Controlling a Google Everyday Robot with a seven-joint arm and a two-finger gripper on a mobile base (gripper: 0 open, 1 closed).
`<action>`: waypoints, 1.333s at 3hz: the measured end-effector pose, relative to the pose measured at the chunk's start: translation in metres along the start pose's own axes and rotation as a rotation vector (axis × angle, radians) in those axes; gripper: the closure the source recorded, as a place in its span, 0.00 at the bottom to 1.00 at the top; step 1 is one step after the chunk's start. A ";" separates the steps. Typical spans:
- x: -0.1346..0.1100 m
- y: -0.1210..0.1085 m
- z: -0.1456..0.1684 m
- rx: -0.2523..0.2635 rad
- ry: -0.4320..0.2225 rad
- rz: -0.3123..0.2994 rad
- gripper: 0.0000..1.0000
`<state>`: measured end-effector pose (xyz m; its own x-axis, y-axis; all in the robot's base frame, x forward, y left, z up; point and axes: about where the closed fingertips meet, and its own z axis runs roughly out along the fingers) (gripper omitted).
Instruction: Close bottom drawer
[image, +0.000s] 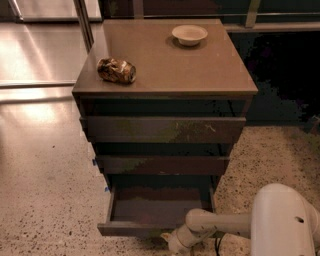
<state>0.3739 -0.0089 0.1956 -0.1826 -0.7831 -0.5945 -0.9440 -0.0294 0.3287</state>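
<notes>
The bottom drawer of the dark brown cabinet stands pulled out, its flat grey-brown floor showing and its plain front at the lower edge of the view. My gripper sits at the end of the white arm, low against the drawer's front panel right of its middle, mostly cut off by the frame's bottom edge. The middle drawer front and the wider scratched top drawer front are above it, both close to shut.
A crumpled brown drink can lies on the cabinet top at left and a small white bowl at the back right. Speckled floor surrounds the cabinet. My white arm housing fills the lower right corner. A metal post stands behind left.
</notes>
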 end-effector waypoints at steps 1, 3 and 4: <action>-0.001 -0.007 -0.002 0.006 -0.022 0.004 0.00; -0.008 -0.030 -0.020 0.069 -0.064 0.007 0.00; -0.008 -0.030 -0.020 0.069 -0.064 0.007 0.00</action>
<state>0.4091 -0.0140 0.2055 -0.2049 -0.7415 -0.6389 -0.9587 0.0206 0.2836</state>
